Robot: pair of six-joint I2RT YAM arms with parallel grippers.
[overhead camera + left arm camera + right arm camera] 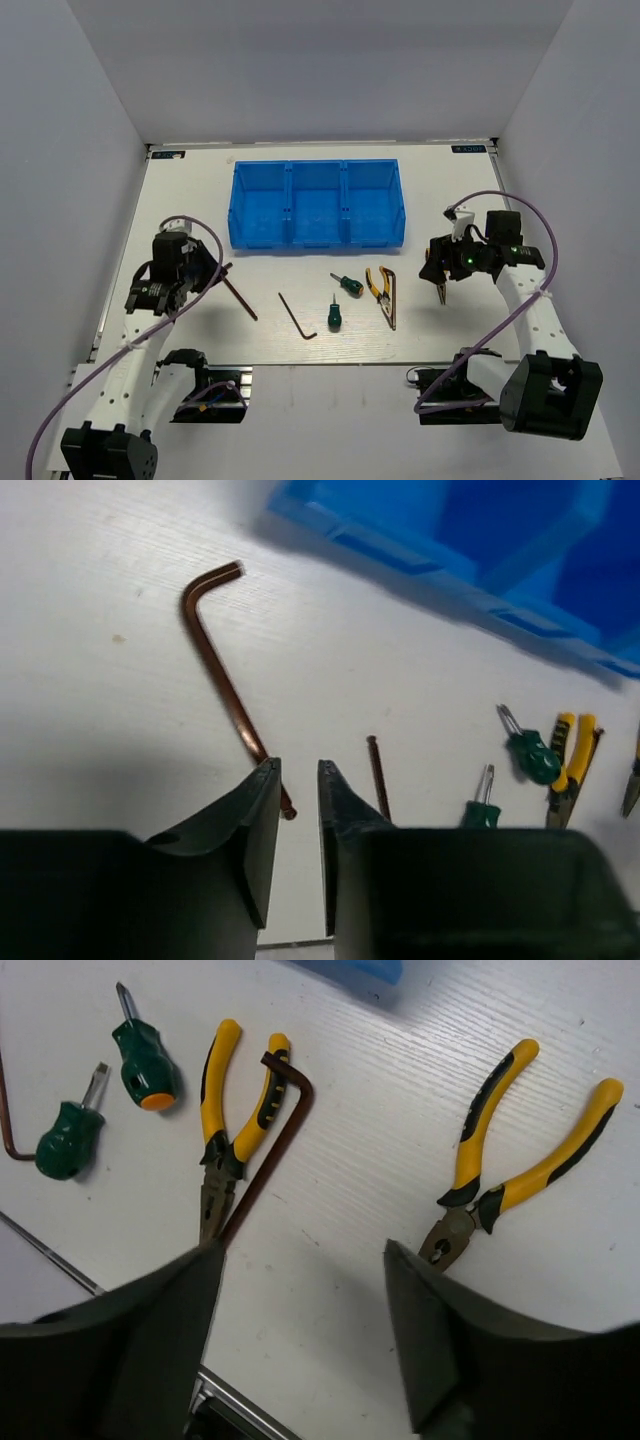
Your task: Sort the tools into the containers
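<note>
I see my left pincer [298,768] only narrowly apart, empty, by a hex key [222,670] at mid-frame. My right pincer [302,1250] gapes wide over the desk [180,190], with pliers [470,1198] lying right of centre. The blue bin [317,240] sits at upper centre.

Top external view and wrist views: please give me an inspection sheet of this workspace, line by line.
Surface: white table, tools lying loose.
Job's things: blue three-compartment bin, no tool seen inside; three hex keys, two green screwdrivers, two yellow-handled pliers on the table.
Clutter: nothing seen.
Grippers: left claw narrowly open at one hex key's end; right claw wide open; both empty.
Cables: purple cables loop from both arms.
Surroundings: plain grey walls on three sides.
</note>
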